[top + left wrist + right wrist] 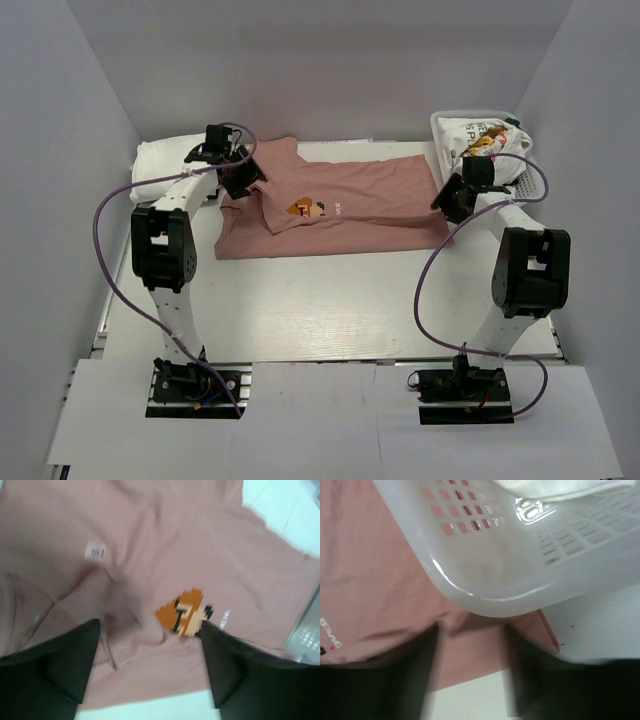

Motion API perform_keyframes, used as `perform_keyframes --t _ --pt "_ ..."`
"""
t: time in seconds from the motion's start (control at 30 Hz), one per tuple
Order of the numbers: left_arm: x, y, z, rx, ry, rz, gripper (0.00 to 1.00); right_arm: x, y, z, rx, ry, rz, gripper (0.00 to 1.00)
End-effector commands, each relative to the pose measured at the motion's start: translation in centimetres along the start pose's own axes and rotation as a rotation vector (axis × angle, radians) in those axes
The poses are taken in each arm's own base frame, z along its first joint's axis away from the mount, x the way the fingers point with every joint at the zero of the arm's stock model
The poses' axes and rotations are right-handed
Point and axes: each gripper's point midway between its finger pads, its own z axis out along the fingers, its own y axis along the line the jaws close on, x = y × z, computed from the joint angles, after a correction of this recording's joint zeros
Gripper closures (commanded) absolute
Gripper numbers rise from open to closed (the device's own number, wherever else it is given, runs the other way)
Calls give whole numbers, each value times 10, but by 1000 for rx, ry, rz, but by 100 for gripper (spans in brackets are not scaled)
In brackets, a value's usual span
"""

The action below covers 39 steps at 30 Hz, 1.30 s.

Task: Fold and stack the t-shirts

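**A:** Where is the dusty-pink cotton t-shirt (370, 195)?

**B:** It is spread flat across the far half of the white table (320, 310), running left to right. Its left part is folded over itself. An orange pixel-art figure (184, 612) faces up near the middle.

**A:** And the left gripper (147, 630)?

**B:** It hangs over the folded left part of the shirt, just left of the figure. Its two dark fingers (65, 665) are spread apart, with only pink fabric showing between them.

**A:** The right gripper (470, 645)?

**B:** It is at the shirt's near-right corner, just beside the white plastic mesh basket (485, 565). The wrist view is blurred, but the fingers stand apart, with the shirt's edge and a strip of table between them. Nothing is pinched.

**A:** Are there other shirts?

**B:** A white t-shirt with colourful print (485, 135) lies crumpled in the basket at the far right. A pile of plain white cloth (160, 160) sits at the far left edge, near the pink shirt's left side.
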Motion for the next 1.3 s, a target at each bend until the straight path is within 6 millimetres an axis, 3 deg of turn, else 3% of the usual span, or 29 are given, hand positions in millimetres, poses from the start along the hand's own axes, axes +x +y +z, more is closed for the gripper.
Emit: perform_keyframes --t 0.0,0.03,0.13,0.3,0.33,0.4,0.5,0.7,0.77,0.83,1.03,1.1,1.17,1.27 --pt "-33 -13 -8 24 -66 4 0 -27 21 -15 -55 -81 -68 21" --pt "-34 -12 -10 13 -69 3 0 -28 22 -17 -59 -87 -74 10" --pt "-34 -7 -9 2 -51 2 0 -16 40 -30 -120 -91 -133 10" --pt "0 10 -22 5 -8 -3 0 22 67 -44 -241 -55 -225 10" --pt "21 17 -26 9 23 0 0 31 65 -40 -242 -40 -231 10" --pt "32 16 -27 35 16 12 0 43 65 -31 -237 -9 -236 10" --pt "67 43 -18 4 83 -12 0 46 64 -21 -223 3 -245 10" --pt "109 87 -3 -114 180 -48 0 51 53 22 -154 34 -288 10" --pt "115 100 0 -144 193 -62 0 39 46 39 -108 -25 -340 10" --pt "120 105 1 -150 202 -55 0 32 48 43 -113 -33 -341 10" --pt "122 108 2 -151 203 -32 0 -34 86 54 -165 -238 -369 10" --pt "107 96 0 -127 174 -16 0 -54 98 66 -151 -249 -381 10" --pt "98 92 -2 -137 157 -12 0 -55 99 69 -124 -186 -394 10" --pt "90 85 -5 -117 132 -7 0 -58 111 57 -162 -209 -409 10"
